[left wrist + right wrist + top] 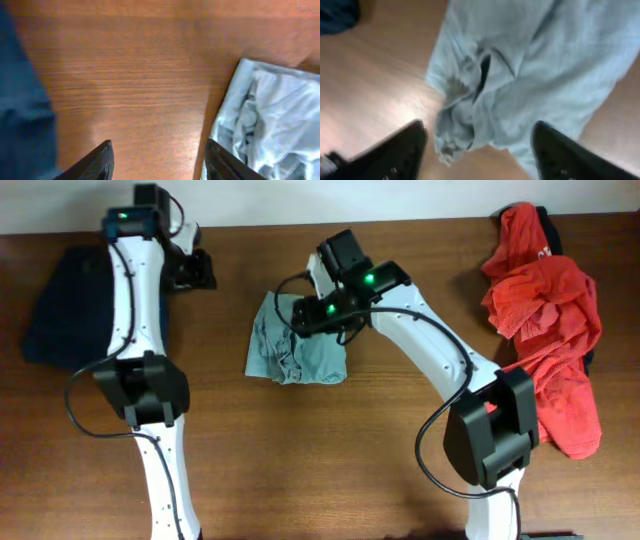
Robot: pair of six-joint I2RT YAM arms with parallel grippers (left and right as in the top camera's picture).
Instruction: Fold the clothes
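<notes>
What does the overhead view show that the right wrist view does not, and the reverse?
Only overhead: the crumpled orange-red shirt at far right, and the white left arm. Only right wrist: the right arm's dark fingers, spread open. Both: the bunched pale blue-grey T-shirt and the dark navy garment on the brown wooden table.
</notes>
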